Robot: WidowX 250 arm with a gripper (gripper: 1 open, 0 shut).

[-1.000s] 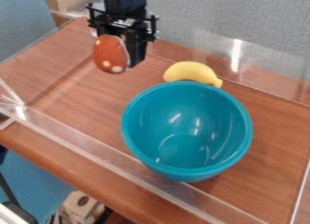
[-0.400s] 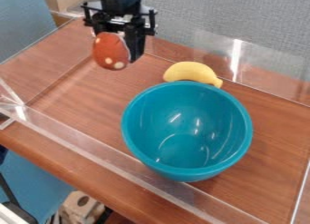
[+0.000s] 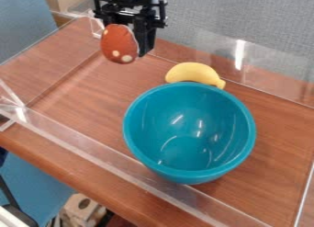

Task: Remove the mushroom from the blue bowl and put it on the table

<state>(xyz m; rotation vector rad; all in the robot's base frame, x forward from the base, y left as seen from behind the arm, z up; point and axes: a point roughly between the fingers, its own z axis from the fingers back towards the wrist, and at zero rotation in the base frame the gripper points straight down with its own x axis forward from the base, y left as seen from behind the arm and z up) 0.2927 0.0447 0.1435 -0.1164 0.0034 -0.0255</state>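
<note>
blue bowl (image 3: 190,131): glossy smooth plastic | table (image 3: 73,88): wood-grain | walls (image 3: 73,130): clear acrylic

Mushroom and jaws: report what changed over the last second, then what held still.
The gripper, jaws clamped on the mushroom throughout, drifted slightly right and up in the picture, carrying it above the table. Nothing was let go. The blue bowl, empty, and the yellow toy behind it stayed put.
</note>
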